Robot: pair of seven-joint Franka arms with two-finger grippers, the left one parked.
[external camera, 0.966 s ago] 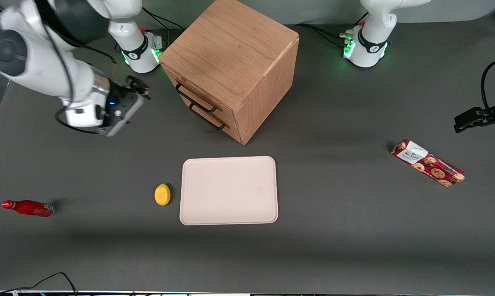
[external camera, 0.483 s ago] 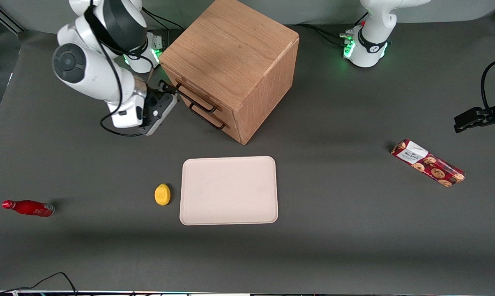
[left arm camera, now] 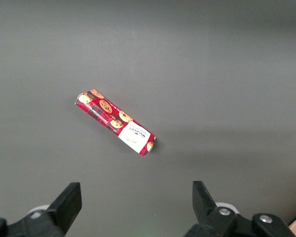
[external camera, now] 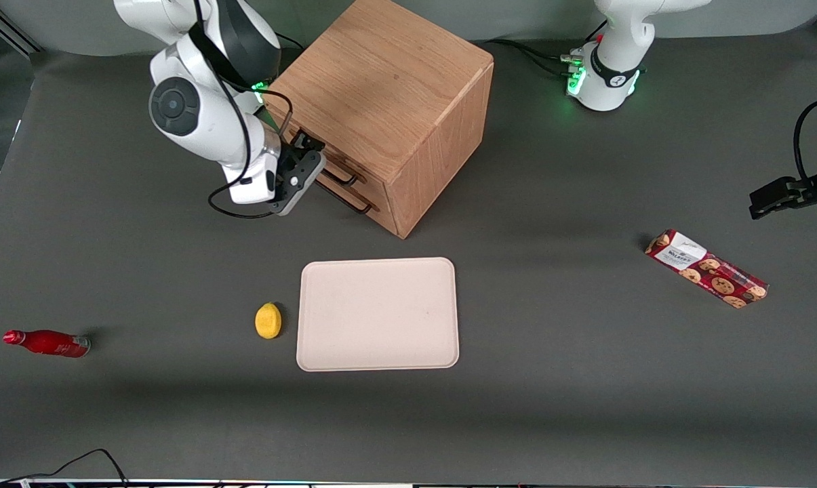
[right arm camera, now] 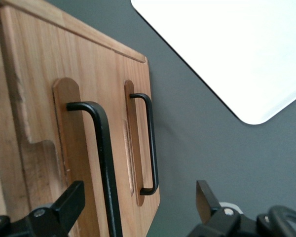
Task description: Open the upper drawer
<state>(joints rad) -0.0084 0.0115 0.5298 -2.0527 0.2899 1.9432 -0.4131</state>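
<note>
Drawers come first: the wooden cabinet (external camera: 381, 88) has two, and both sit flush with its front, so nothing of what they hold can be seen. The upper drawer (external camera: 337, 161) is the higher one, just under the cabinet's top. Its black bar handle (right arm camera: 104, 148) runs along the drawer face, parallel to the lower drawer's handle (right arm camera: 150, 143). The cabinet stands on the dark table (external camera: 550, 379), turned at an angle so that the drawer fronts face toward the working arm's end.

A pale tray (external camera: 377, 314) lies flat on the table, nearer to the front camera than the cabinet. A lemon (external camera: 268, 320) rests on the table just beside the tray, not on it. A red bottle (external camera: 45, 342) lies on its side toward the working arm's end of the table, and a cookie packet (external camera: 706, 268) lies toward the parked arm's end.

The gripper (external camera: 308, 152) is right in front of the upper drawer, level with its handle. The wrist view shows the two fingers (right arm camera: 64, 202) spread wide apart, unclenched. The upper handle's bar passes between them, closer to one finger than to the other. No pad can be seen pressing on the bar. The lower drawer's handle also falls within the span of the fingers in that view, but lies deeper in the scene.

The right arm reaches down from its base beside the cabinet. Its elbow is bent and held high, and the wrist is angled so the hand points mostly down, along the drawer front.
</note>
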